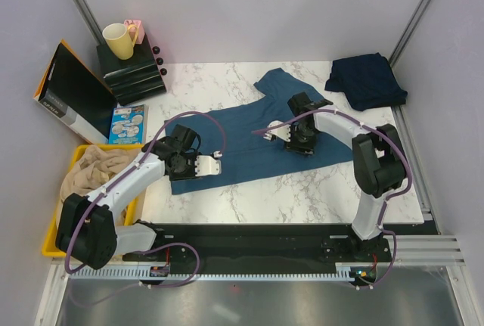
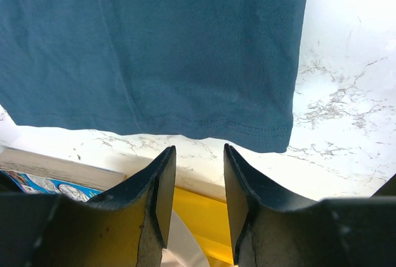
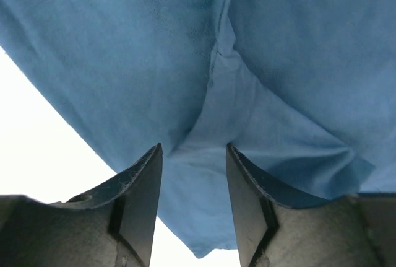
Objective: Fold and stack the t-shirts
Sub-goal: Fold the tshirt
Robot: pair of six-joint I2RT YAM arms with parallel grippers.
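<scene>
A steel-blue t-shirt [image 1: 242,144] lies spread flat on the marble table, one sleeve reaching toward the back. A darker navy t-shirt [image 1: 365,79] sits folded at the back right corner. My left gripper [image 1: 180,171] hovers at the blue shirt's left end. In the left wrist view its jaws [image 2: 199,149] stand open and empty, just short of the stitched hem [image 2: 185,121]. My right gripper [image 1: 300,123] is over the shirt's right part. Its jaws [image 3: 193,147] are open above a creased fold of the blue cloth [image 3: 278,62].
A yellow bin [image 1: 57,224] holding beige cloth [image 1: 94,171] stands off the table's left edge and also shows under the left fingers [image 2: 198,217]. A picture book [image 1: 130,123], a black box [image 1: 68,91] and a cup [image 1: 119,40] on a black stand [image 1: 132,72] crowd the back left.
</scene>
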